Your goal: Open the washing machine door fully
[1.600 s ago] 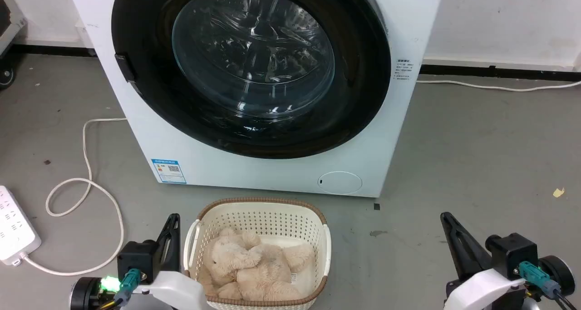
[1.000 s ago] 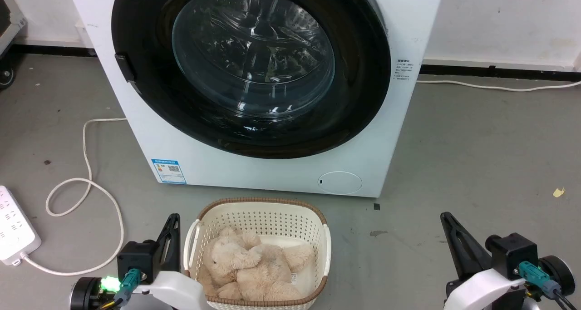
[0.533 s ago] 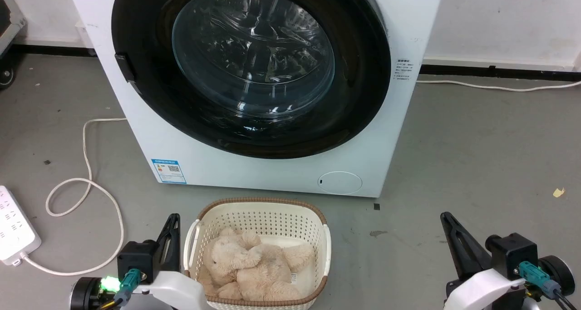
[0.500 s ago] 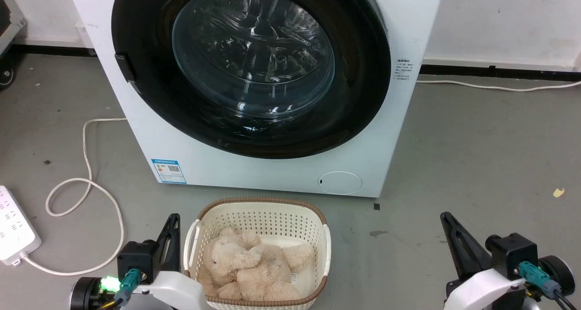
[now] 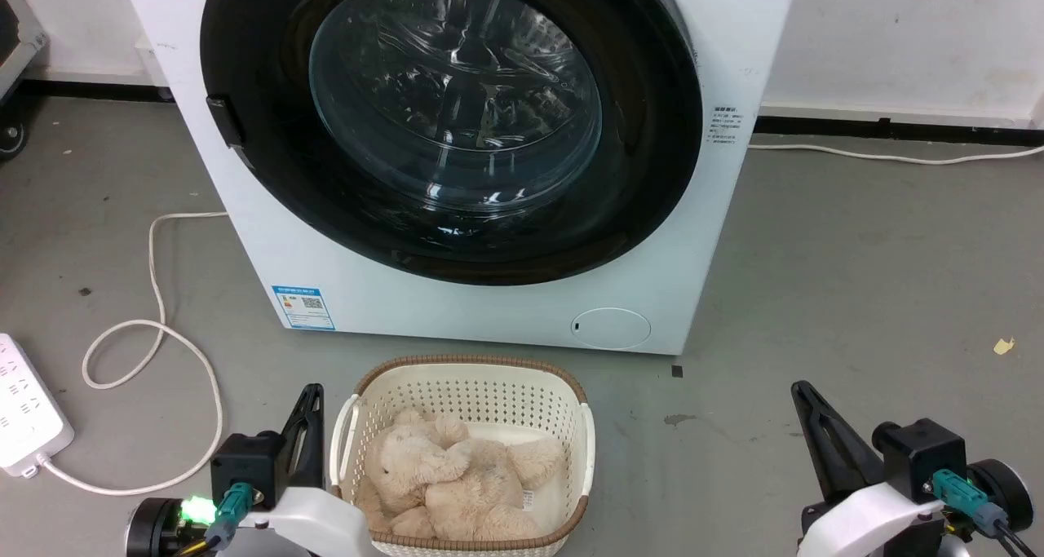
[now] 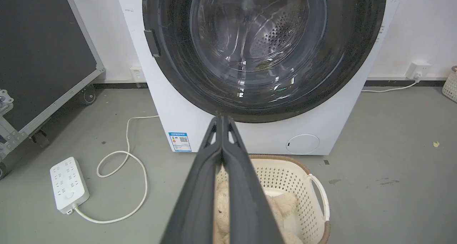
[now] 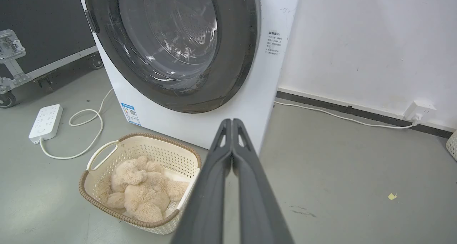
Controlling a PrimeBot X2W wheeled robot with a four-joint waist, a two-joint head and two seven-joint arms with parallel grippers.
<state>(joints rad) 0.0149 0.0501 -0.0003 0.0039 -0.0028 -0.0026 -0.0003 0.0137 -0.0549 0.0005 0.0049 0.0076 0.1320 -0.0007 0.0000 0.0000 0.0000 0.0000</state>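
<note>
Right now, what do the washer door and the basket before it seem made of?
The large round black washing machine door: glossy dark ring, likely plastic, around a clear glass-like bowl showing reflections. The cream perforated laundry basket: probably matte moulded plastic, brown woven-look rim.

From our head camera we look forward and down at the front of the washing machine (image 5: pixel 457 316), with the basket (image 5: pixel 469 362) nearest us. Our left wrist camera faces the machine head-on from lower down. Our right wrist camera sees it at an angle from the right. All three share the door (image 5: pixel 652 174), basket and power strip (image 5: pixel 20 414).
</note>
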